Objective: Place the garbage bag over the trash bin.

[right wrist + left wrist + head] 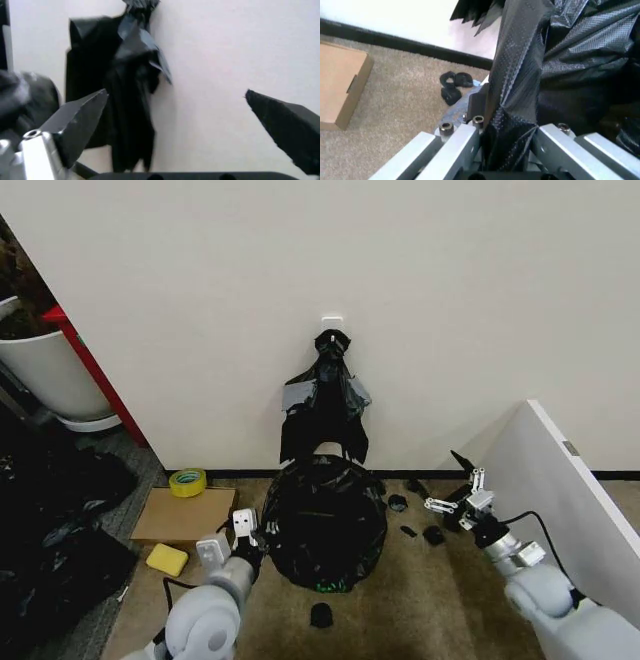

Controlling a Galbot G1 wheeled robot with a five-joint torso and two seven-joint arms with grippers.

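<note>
Two metal fingers of the left gripper are clamped on a fold of the garbage bag, the glossy black film running up between them in the left wrist view. That bag lies draped over the trash bin, hiding it, at the foot of the wall. The left gripper sits at the bag's left edge. The right gripper hangs to the bag's right, well apart from it, its black-tipped fingers spread wide with nothing between. A bunch of black bags hangs on the wall just above the covered bin. Small black scraps lie on the carpet right of the bag; a cardboard sheet, tape roll and yellow sponge lie left of it.
</note>
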